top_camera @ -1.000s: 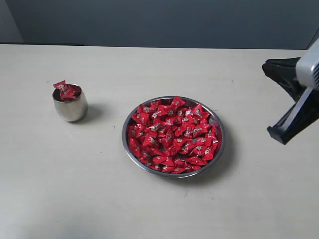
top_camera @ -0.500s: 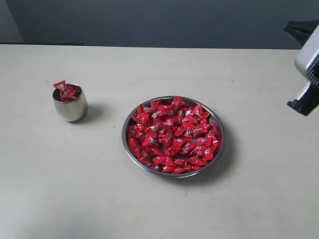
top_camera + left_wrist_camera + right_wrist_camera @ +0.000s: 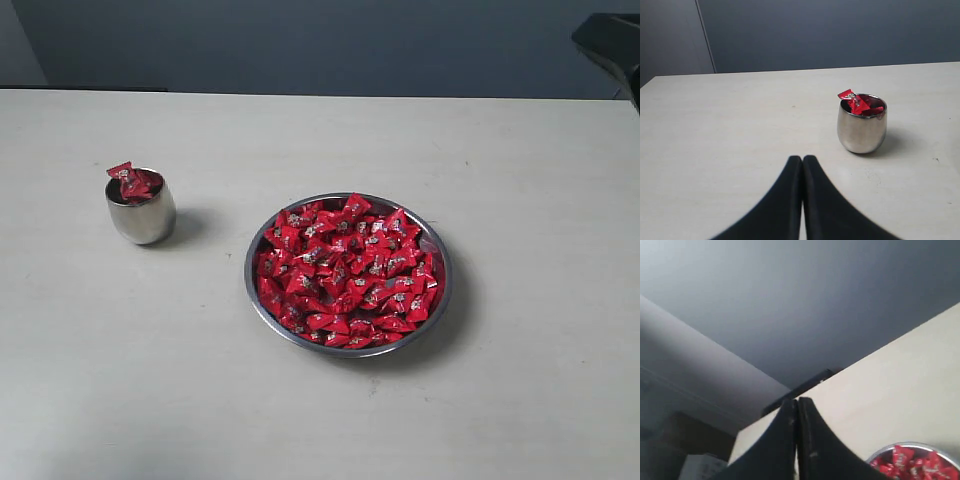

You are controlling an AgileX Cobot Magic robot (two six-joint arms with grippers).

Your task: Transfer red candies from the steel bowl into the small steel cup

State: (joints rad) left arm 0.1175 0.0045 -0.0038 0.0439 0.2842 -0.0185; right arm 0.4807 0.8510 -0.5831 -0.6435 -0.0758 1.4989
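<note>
Left gripper (image 3: 802, 160): the jaws are pressed together along their whole length and nothing is held between them. It is poised low over the pale table (image 3: 715, 150).

Right gripper (image 3: 796, 402): the jaws are likewise closed on nothing. It is raised and tilted up, so that mostly wall is seen past it.

In the exterior view the steel bowl (image 3: 247, 282) is found right of the table's middle, filled nearly to the rim with red candies (image 3: 345, 275). The small steel cup (image 3: 141, 215) is placed upright to the bowl's left and slightly farther back, well apart from it. A few red candies are lodged in the cup, and one is seen sticking up above the rim. Only a dark piece of the right arm (image 3: 612, 40) is caught at the far right corner.
</note>
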